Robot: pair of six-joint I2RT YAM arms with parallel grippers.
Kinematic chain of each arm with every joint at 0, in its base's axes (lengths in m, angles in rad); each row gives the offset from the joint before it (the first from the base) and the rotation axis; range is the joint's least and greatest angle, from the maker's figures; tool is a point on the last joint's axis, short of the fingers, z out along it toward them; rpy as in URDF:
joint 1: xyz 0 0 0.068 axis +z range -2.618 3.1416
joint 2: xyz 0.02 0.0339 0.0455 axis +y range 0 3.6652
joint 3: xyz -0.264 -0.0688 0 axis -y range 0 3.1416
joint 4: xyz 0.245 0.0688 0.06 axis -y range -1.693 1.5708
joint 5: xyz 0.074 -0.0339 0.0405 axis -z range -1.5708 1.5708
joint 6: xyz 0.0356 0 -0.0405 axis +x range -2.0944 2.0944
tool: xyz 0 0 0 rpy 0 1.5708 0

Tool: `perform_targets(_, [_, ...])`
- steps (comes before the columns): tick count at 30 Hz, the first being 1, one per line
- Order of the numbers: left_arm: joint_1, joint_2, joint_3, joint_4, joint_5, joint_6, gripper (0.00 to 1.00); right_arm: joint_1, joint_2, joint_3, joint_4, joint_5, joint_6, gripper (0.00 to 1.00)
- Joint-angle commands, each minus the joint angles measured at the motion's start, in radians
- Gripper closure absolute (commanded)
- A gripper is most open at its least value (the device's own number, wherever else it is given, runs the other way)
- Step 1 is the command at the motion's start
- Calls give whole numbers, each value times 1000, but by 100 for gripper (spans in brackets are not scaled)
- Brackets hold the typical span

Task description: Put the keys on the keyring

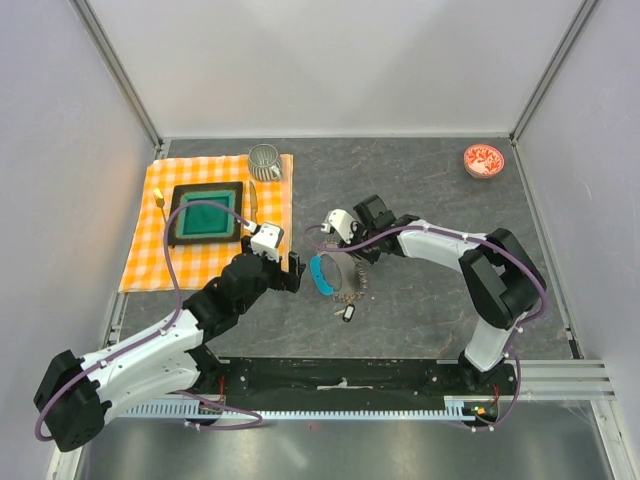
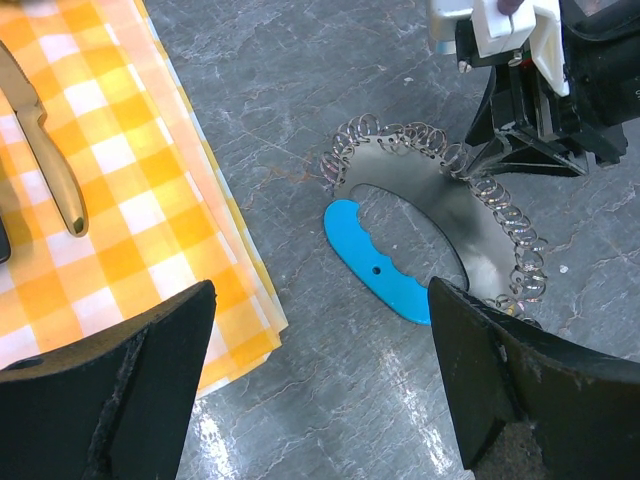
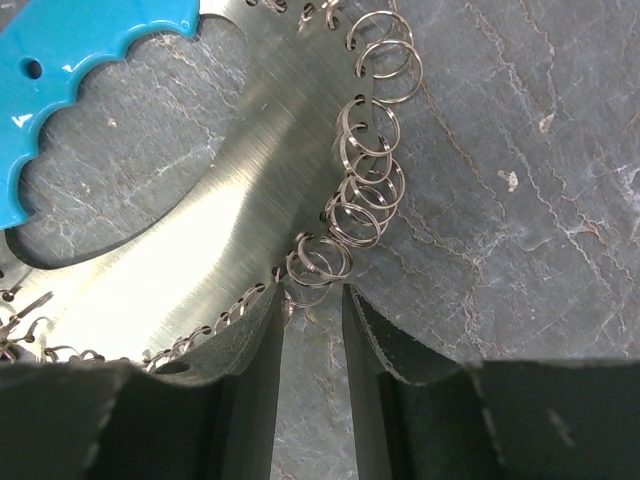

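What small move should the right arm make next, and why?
Probably close the right gripper on the small wire ring just ahead of it. Its jaws stand a narrow gap apart at the rim of the keyring, holding nothing, and that ring sits right at their tips. A key lies loose nearby, not yet threaded on.

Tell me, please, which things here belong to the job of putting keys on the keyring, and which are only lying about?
For the job:
keyring
key, lying near it

Lying about:
mug
checked cloth
black tray
knife
red bowl
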Motion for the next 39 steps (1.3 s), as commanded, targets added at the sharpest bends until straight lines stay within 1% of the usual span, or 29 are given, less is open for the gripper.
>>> perform_targets(1, [-3,5,1,35,-21,38,7,-2,18,40,14,-29,-17,63])
perform_targets(7, [-5,5,2,35,-18,38,7,-3,18,49,25,-35,3,62])
perform_targets(11, [-3,10,2,35,-18,38,7,-3,9,55,51,-29,49,61])
perform_targets(14, [-5,13,4,35,-18,38,7,-3,13,69,63,-32,120,60])
perform_targets(18, [-3,13,4,35,-18,40,7,-3,1,62,104,-21,250,59])
perform_targets(22, [-3,13,2,37,-14,38,7,-3,-57,43,109,40,386,57])
perform_targets(24, [-5,16,4,38,-14,38,7,-6,-83,13,120,101,437,57])
perform_targets(26, [-3,20,4,38,-13,38,7,-14,-111,-3,118,160,552,57])
perform_targets(28, [-3,22,5,40,-11,38,7,-14,-141,-38,126,166,633,57])
perform_targets(29, [-3,24,5,38,-10,37,7,-14,-152,-52,132,166,713,57])
perform_targets(31, [-5,30,5,41,-7,38,7,-13,-187,-99,167,166,793,58])
perform_targets(33, [-3,37,8,43,-4,37,7,-13,-209,-154,216,166,888,62])
perform_targets(36, [-3,42,13,38,-2,35,7,-13,-224,-207,261,166,948,67])
perform_targets(39, [-3,33,11,33,-1,33,7,-13,-220,-242,299,155,973,70])
